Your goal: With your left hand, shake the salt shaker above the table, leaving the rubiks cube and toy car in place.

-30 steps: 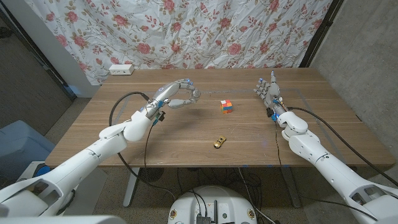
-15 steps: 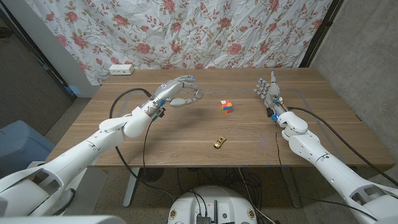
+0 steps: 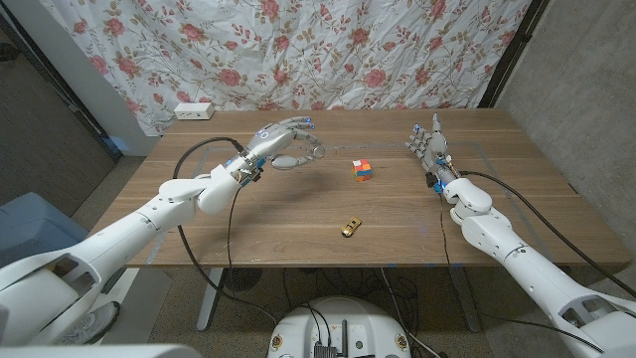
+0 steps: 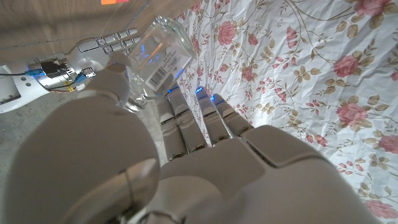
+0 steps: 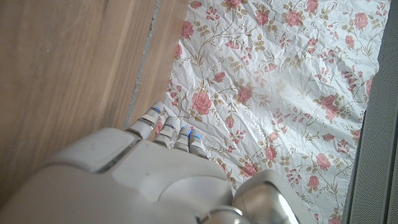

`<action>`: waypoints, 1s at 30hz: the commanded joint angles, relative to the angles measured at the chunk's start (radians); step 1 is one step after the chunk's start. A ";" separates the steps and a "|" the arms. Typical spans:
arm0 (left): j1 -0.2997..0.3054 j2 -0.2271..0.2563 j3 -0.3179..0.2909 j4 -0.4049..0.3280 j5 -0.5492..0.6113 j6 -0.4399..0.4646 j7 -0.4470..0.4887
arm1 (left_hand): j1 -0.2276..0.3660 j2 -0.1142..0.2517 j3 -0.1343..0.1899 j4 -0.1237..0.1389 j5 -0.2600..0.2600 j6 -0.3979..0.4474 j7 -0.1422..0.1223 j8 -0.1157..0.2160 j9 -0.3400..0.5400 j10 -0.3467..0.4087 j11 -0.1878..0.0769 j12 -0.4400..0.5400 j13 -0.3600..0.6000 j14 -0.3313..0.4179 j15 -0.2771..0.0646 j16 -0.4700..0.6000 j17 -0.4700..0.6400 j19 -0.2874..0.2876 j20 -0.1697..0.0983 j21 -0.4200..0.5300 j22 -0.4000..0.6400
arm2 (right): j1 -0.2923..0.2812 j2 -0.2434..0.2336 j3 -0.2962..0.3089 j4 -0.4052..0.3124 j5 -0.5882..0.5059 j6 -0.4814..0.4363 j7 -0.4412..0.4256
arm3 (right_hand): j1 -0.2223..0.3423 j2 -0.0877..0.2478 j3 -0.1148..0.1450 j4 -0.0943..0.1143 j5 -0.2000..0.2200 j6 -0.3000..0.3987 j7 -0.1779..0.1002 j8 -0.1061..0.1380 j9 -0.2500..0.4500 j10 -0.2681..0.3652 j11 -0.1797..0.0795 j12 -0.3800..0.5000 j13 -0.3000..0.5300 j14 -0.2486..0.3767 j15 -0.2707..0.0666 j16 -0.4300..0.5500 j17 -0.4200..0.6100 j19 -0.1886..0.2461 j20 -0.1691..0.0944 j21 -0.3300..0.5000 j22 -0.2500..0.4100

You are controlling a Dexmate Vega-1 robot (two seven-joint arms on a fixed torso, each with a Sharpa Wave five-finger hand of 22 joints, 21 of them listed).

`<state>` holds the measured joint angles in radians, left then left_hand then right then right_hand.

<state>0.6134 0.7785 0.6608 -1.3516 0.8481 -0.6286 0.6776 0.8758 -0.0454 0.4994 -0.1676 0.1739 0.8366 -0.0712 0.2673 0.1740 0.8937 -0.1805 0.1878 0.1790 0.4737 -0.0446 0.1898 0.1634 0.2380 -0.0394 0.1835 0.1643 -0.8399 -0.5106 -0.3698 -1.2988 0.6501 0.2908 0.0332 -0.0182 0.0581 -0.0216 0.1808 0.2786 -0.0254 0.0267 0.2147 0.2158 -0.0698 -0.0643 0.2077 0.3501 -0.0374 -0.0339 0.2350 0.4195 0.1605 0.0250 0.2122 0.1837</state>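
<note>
The left arm reaches in from the near left corner of the table (image 3: 139, 214) and runs diagonally toward the far middle, forearm raised off the wood. Its hand (image 3: 286, 145) hangs above the table's far half, left of centre, fingers (image 3: 310, 149) curled round toward the thumb. In the left wrist view the hand (image 4: 174, 168) is seen from behind, its thumb and fingers (image 4: 199, 118) closed on a clear glass shaker (image 4: 155, 59), which is tilted and carries a barcode label. The shaker is off the table, held in the air; in the head view it is only a faint clear shape inside the curled fingers.

The right arm comes in from the near right corner and lies along the right side of the table. Its hand (image 3: 427, 147) stands near the far right part of the table, fingers straight, side by side and pointing toward the far edge, holding nothing. The right wrist view shows the back of this hand (image 5: 143, 180) with fingertips (image 5: 177, 134) reaching past the table edge toward the floral curtain (image 5: 273, 81).

The cube (image 3: 362, 170) sits on the table between the two hands, nearer the middle. The car (image 3: 350, 228), gold coloured, lies nearer the front edge, well apart from both hands. A white power strip (image 3: 194, 110) rests at the far left corner.
</note>
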 commanded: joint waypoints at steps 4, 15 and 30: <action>-0.102 0.035 0.105 0.026 0.201 0.066 0.175 | 0.007 0.020 -0.006 0.000 0.003 0.091 -0.020 0.001 0.013 0.045 -0.035 0.002 0.003 0.001 -0.143 -0.004 0.001 -0.003 -0.011 0.000 0.002 | 0.000 0.001 0.000 0.000 0.000 0.000 -0.002 | 0.000 0.102 -0.001 0.006 0.007 -0.001 0.009 0.003 0.004 -0.005 -0.001 0.007 0.004 -0.005 -0.034 0.004 0.005 0.006 -0.001 0.006 0.005; -0.148 0.066 0.174 0.017 0.315 0.132 0.283 | 0.003 0.021 -0.015 0.001 0.003 0.086 -0.030 -0.006 0.015 0.029 -0.037 -0.004 0.003 0.001 -0.148 -0.007 0.001 -0.009 -0.019 -0.002 0.002 | 0.000 0.001 0.000 0.000 0.000 0.000 -0.002 | 0.000 0.102 -0.001 0.006 0.007 0.000 0.009 0.004 0.004 -0.006 -0.001 0.007 0.004 -0.006 -0.036 0.004 0.005 0.007 -0.001 0.006 0.005; -0.195 0.108 0.245 -0.010 0.441 0.195 0.385 | 0.004 0.028 -0.018 0.001 0.004 0.091 -0.043 -0.009 0.017 0.033 -0.039 -0.002 0.004 -0.002 -0.152 -0.009 0.002 -0.010 -0.019 -0.001 0.002 | 0.000 0.001 0.000 0.000 0.000 0.000 -0.003 | 0.000 0.102 -0.001 0.006 0.007 0.000 0.008 0.004 0.004 -0.005 -0.001 0.007 0.004 -0.006 -0.036 0.004 0.005 0.006 -0.002 0.006 0.005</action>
<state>0.4550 0.8568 0.8522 -1.3439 1.1812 -0.4838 0.9813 0.8753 -0.0297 0.4839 -0.1686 0.1729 0.8367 -0.0713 0.2540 0.1739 0.8897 -0.1844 0.1816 0.1796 0.4737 -0.0446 0.1848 0.1634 0.2289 -0.0411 0.1835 0.1629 -0.8399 -0.5101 -0.3699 -1.2990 0.6501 0.2908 0.0307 -0.0182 0.0581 -0.0216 0.1808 0.2786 -0.0254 0.0267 0.2147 0.2159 -0.0698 -0.0642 0.2077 0.3501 -0.0374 -0.0340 0.2350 0.4195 0.1605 0.0250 0.2122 0.1837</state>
